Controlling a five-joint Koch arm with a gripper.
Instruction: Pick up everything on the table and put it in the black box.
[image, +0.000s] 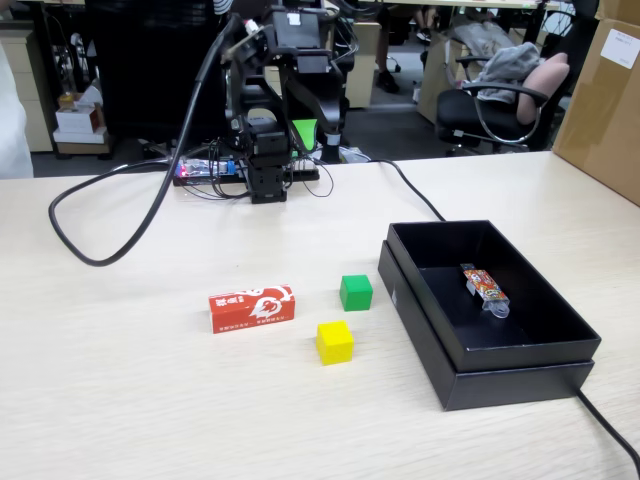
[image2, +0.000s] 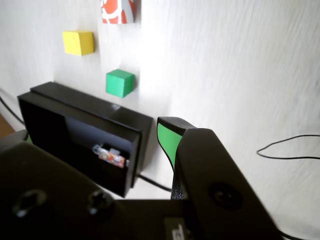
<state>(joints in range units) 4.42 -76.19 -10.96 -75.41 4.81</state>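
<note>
The black box (image: 520, 365) lies nearest on the tabletop (image: 150, 400), holding only a colourful packet (image: 485, 288). The yellow cube (image: 335, 341), green cube (image: 356, 292) and red carton (image: 252, 307) are left beside it, ungrasped. Whether the raised gripper (image2: 172, 142) is spread cannot be told.

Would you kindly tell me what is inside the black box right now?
The black box holds only a small colourful packet on its floor; its near wall hides a strip of that floor.
</note>
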